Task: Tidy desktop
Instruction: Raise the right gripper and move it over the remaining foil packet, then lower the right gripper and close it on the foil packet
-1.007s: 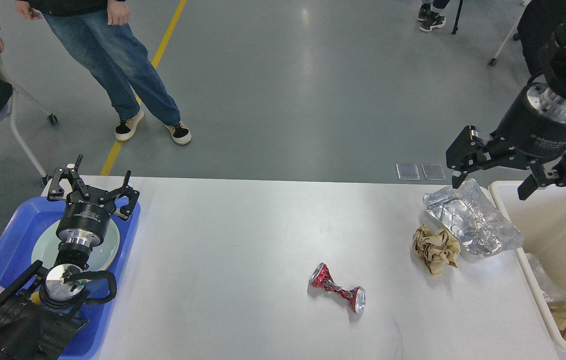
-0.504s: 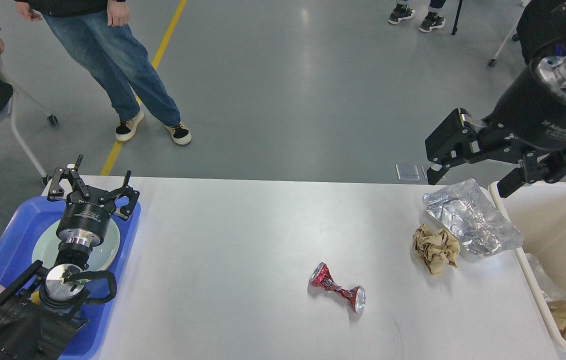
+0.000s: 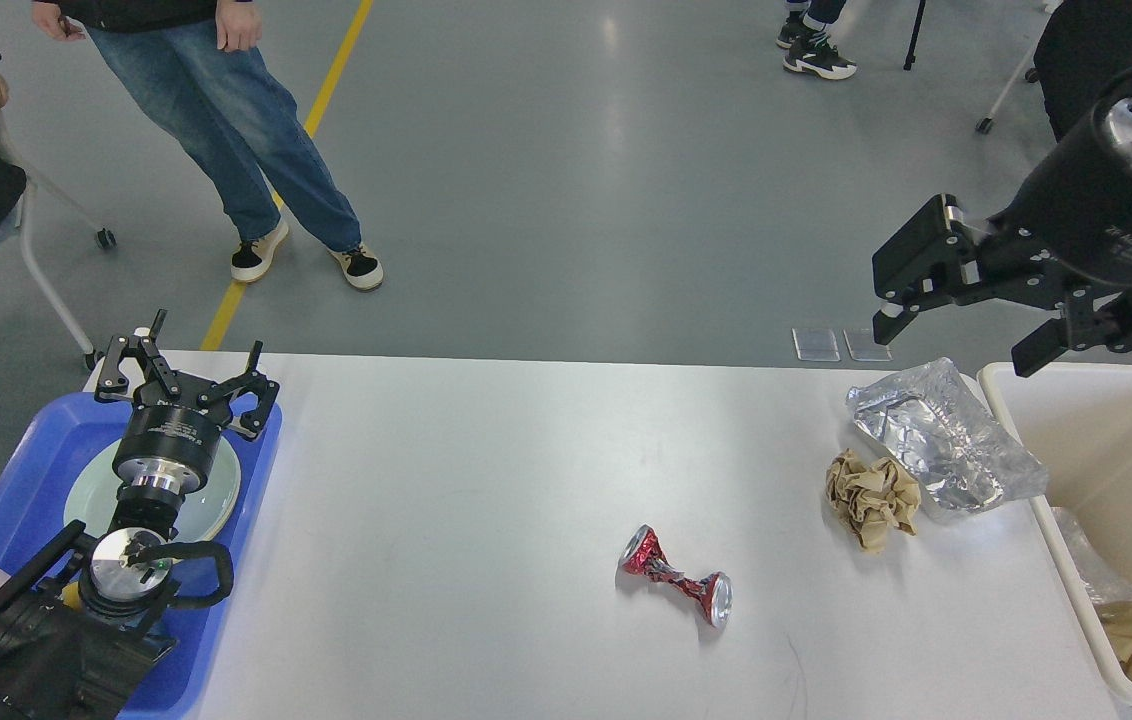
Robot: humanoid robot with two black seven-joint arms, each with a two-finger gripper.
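Large smooth white rectangular desktop [image 3: 486,470] spans frame centre, wide bare stretch left of middle. Crushed red aluminium can [image 3: 677,588] lower centre. Crumpled brown paper [image 3: 870,497] touching silver foil bag [image 3: 941,440] near right edge, beside cream-white plastic bin [image 3: 1126,470]. Right gripper [image 3: 961,332] spread, empty, upper right. Left gripper [image 3: 184,378] spread above blue plastic tray [image 3: 36,470], left edge.

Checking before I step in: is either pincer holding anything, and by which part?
Nothing is held. The left pincer is open above the tray; the right pincer is open above the foil.
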